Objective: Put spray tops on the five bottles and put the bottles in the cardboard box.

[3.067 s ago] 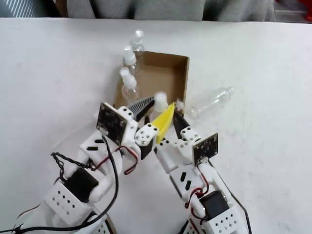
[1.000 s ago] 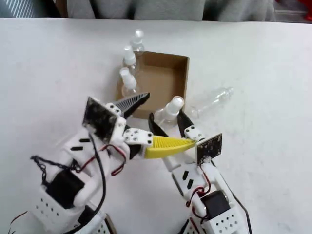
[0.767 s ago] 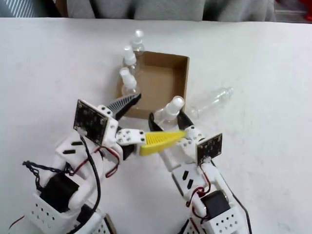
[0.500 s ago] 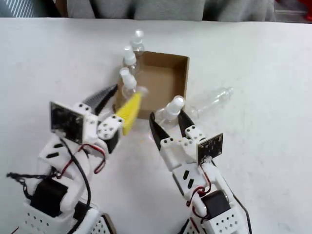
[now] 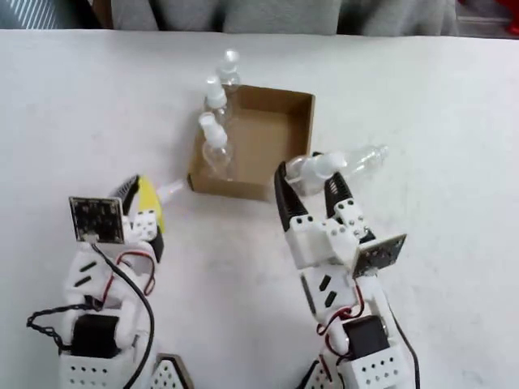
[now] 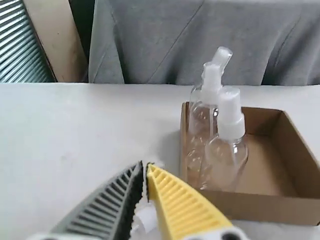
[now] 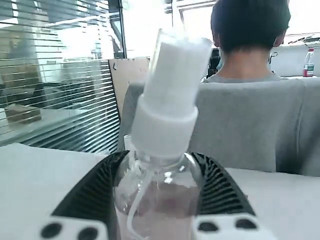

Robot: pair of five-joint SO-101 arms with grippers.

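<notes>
White tabletop (image 5: 430,97). Open cardboard box (image 5: 268,134) at mid-tabletop, with three capped spray bottles (image 5: 214,147) upright along its left wall. Right gripper (image 5: 306,180) clamped on a fourth capped bottle (image 5: 321,165) at the box's near right corner. Left gripper (image 5: 139,191) has its fingers pressed together. Uncapped bottle (image 5: 362,160) lying right of the box. Loose spray top (image 5: 169,190) just beside the left gripper.

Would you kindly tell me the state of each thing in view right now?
Cardboard box: open-topped, upright.
Three bottles at its left wall: capped, upright.
Held bottle: capped, in the right gripper.
Fifth bottle: uncapped, lying on its side.
Loose spray top: lying beside the box.
Left gripper: shut.
</notes>
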